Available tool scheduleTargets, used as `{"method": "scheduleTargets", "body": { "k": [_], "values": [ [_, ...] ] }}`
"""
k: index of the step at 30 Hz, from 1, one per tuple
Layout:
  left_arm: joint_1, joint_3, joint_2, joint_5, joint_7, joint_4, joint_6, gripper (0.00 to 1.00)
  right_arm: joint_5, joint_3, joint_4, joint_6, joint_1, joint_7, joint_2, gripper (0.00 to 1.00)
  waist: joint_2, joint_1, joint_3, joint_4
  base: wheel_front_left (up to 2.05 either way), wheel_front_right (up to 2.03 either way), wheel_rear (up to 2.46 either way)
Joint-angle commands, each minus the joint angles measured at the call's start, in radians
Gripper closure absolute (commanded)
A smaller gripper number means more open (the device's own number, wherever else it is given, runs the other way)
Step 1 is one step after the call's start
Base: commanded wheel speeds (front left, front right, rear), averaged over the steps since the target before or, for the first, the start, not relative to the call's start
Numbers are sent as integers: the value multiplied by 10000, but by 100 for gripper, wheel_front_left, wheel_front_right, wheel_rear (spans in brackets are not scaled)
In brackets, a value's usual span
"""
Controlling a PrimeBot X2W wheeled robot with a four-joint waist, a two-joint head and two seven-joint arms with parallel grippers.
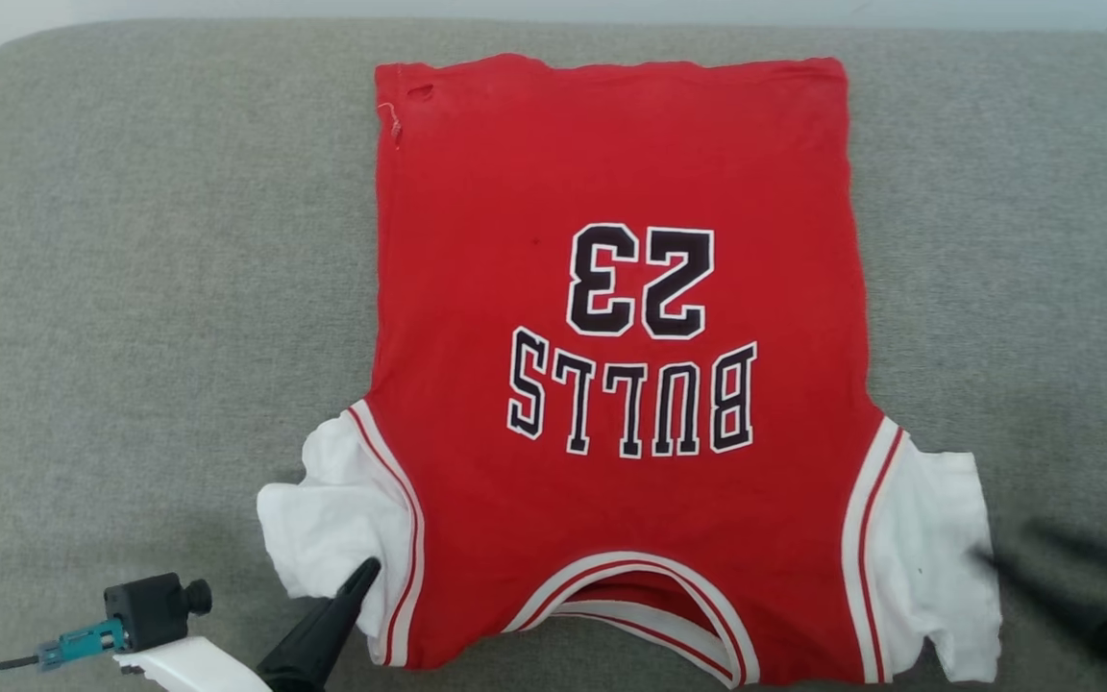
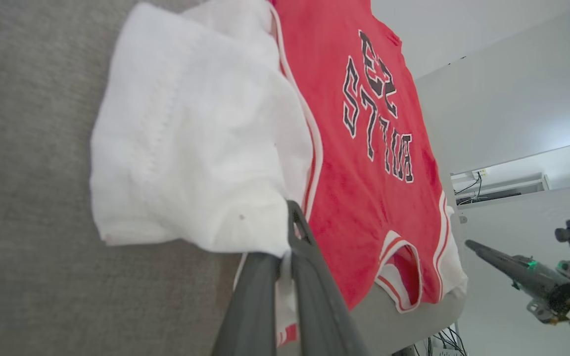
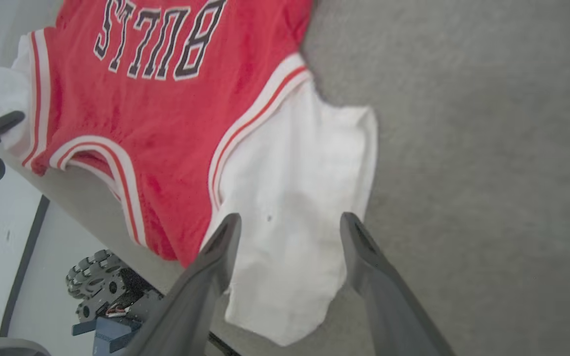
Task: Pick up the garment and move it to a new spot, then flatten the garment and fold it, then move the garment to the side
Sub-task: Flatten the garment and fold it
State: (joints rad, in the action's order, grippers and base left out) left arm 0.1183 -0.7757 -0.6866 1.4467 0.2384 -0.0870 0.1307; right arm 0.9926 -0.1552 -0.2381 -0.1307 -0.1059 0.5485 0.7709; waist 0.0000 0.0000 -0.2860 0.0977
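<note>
The red jersey (image 1: 611, 384) lay flat on the grey fabric surface (image 1: 131, 288). Its long axis went away from me, with the collar near me and the hem far. My left fingers (image 2: 302, 242) were closed on the near edge of the white left sleeve (image 1: 332, 519). My right fingers (image 3: 215, 252) stood wide open, one on each side of the white right sleeve (image 3: 295, 198), and held nothing. The print "BULLS 23" read upside down for me. Both sleeves were wrinkled and the body was smooth.
</note>
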Motion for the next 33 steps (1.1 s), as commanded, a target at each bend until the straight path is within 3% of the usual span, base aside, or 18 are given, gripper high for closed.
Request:
{"method": "scheduleTargets", "body": {
  "k": [1, 5, 9, 14, 21, 27, 33],
  "values": [
    [182, 1, 23, -231, 103, 99, -7, 100, -97, 932, -248, 0, 241, 336, 384, 0, 0, 0, -133, 141, 0, 0, 0],
    [314, -18, 82, -570, 143, 253, -7, 100, -250, 2149, -362, 0, 857, 951, 756, 0, 0, 0, -375, 341, 0, 0, 0],
    [635, -117, 277, -929, 170, 478, -7, 100, -651, 2869, 198, 0, 2818, 1657, 622, 0, 0, 0, -782, 749, 0, 0, 0],
    [1319, -422, 668, -1312, 53, 568, -6, 100, -1901, 1945, 1749, 2, 6167, 2521, 131, 0, 0, 0, -1456, 1398, 0, 0, 0],
    [2013, -809, 1104, -1658, 75, 549, -6, 100, -3395, 122, 4897, 0, 10073, 3496, -859, 0, 0, 0, -2304, 2095, 0, 0, 0],
    [2351, -1017, 1427, -1872, 165, 472, -6, 100, -4009, -731, 7069, 0, 11656, 4065, -1255, 0, 0, 0, -2765, 2588, 0, 0, 0],
    [2571, -1193, 1703, -1830, 213, 385, -8, 100, -4335, -1536, 8316, 0, 12137, 4257, -1381, 0, 0, 0, -3040, 2834, 0, 0, 0]
  ]
}}
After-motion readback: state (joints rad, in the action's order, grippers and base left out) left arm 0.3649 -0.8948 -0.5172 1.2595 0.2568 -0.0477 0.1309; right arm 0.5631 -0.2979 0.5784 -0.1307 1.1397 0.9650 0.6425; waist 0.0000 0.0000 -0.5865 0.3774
